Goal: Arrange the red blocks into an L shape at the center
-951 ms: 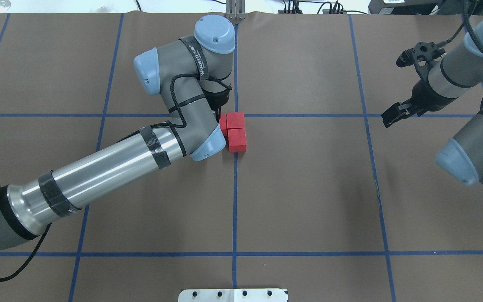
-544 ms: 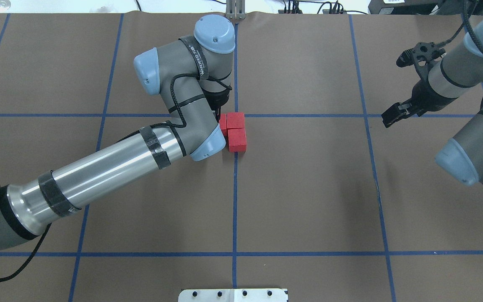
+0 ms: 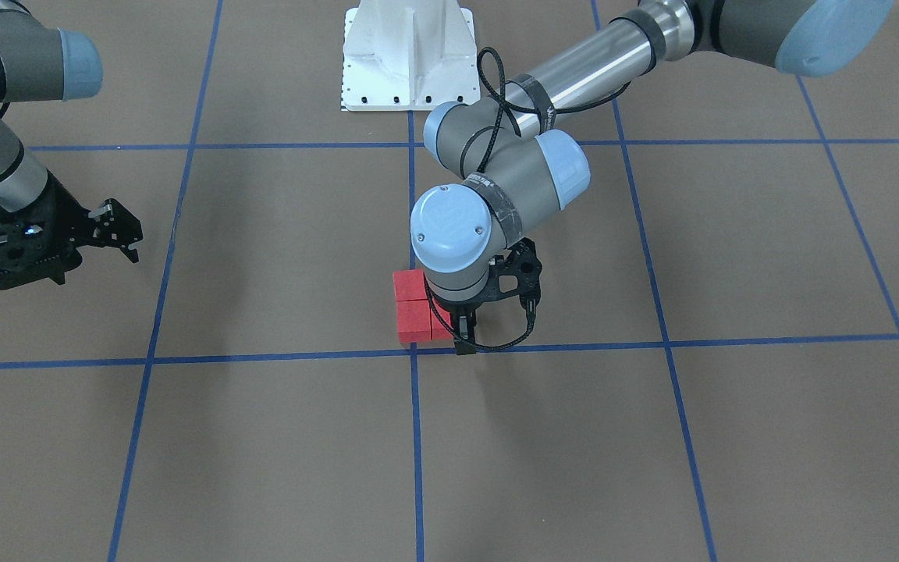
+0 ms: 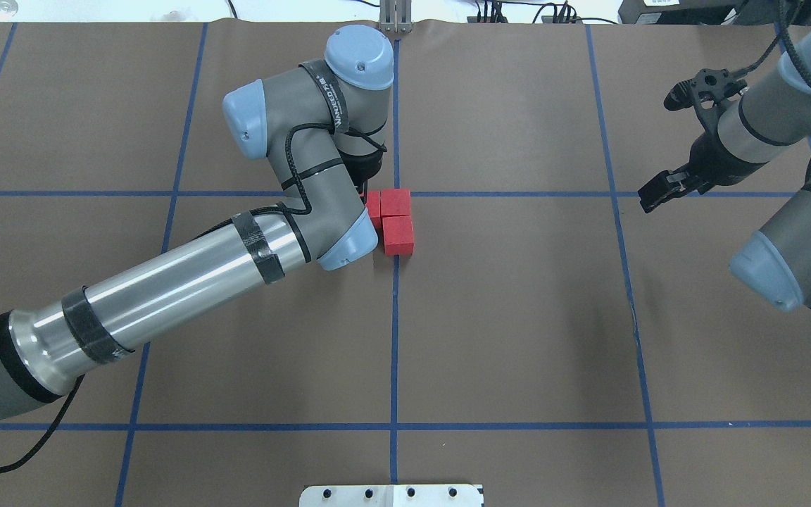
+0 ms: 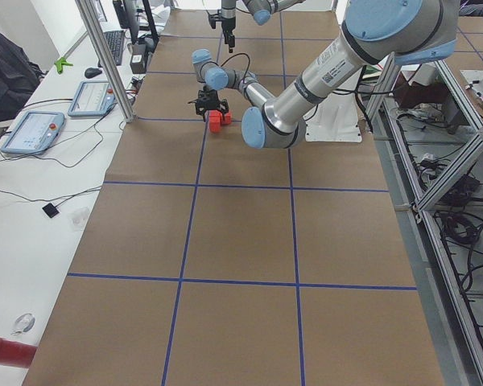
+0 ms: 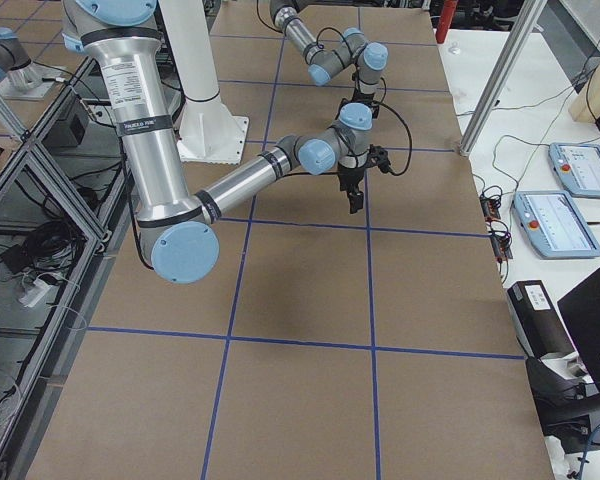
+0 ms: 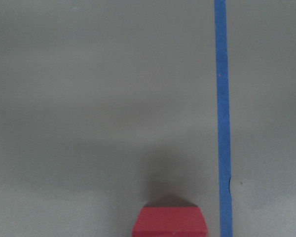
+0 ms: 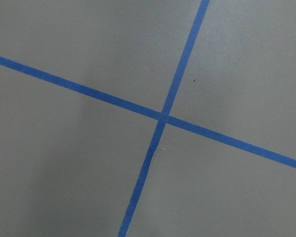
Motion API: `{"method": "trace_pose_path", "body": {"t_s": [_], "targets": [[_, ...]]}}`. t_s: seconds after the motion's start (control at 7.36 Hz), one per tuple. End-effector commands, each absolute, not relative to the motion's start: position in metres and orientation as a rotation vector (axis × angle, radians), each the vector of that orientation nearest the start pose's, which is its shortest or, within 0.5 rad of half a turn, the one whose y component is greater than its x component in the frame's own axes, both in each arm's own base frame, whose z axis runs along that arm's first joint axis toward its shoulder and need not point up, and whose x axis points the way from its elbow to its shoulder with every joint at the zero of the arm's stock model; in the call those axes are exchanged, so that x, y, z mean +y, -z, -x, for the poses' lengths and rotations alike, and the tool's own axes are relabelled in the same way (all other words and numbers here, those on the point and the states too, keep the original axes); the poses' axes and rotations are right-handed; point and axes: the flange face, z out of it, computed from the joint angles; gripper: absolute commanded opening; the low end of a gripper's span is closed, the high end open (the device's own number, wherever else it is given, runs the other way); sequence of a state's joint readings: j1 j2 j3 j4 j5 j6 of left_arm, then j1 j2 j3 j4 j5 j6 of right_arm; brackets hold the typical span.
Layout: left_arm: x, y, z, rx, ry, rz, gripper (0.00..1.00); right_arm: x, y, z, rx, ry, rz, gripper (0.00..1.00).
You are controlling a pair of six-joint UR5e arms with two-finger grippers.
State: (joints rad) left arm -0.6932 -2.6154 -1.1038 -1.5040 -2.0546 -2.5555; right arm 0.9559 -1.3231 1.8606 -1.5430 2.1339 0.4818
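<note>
As red blocks (image 3: 412,318) cluster at center (image 3: 413,351), left gripper (image 3: 457,332) covers one.

Three small matte red cubes (image 4: 397,204) lie touching in an L on the brown paper worktop (image 4: 518,317), just robot-side of the blue tape crossing (image 3: 413,351), midway between left and right edges.

The tabletop (image 4: 518,317) is being covered by matt brown paper crossed with smooth blue tape (image 4: 393,338); the red blocks (image 4: 398,236) are being shown matt, plain-faced.
</note>
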Motion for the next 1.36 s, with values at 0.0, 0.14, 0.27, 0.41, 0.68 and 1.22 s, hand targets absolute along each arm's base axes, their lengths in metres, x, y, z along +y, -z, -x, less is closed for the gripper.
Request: {"method": "trace_pose_path", "body": {"t_s": [0.0, 0.14, 0.27, 0.41, 0.68, 1.22], "targets": [[-0.621, -0.181, -0.529, 0.558, 1.433, 0.497, 1.00, -0.516, -0.384, 0.263, -0.746, 0.279, -0.208, 0.99], [-0.624, -0.192, -0.519, 0.587, 1.305, 0.395, 1.00, -0.516, -0.387, 0.263, -0.739, 0.277, -0.209, 0.99], [-0.637, -0.207, -0.498, 0.602, 1.196, 0.330, 1.00, -0.518, -0.390, 0.261, -0.722, 0.272, -0.217, 0.99], [-0.631, -0.243, -0.485, 0.599, 1.073, 0.273, 1.00, -0.522, -0.392, 0.257, -0.694, 0.263, -0.244, 0.99], [-0.624, -0.268, -0.441, 0.653, 0.829, 0.139, 1.00, -0.525, -0.420, 0.249, -0.648, 0.240, -0.273, 0.99], [-0.613, -0.360, -0.286, 0.637, 0.414, -0.095, 1.00, -0.553, -0.468, 0.142, -0.700, 0.065, -0.182, 0.99]]}}
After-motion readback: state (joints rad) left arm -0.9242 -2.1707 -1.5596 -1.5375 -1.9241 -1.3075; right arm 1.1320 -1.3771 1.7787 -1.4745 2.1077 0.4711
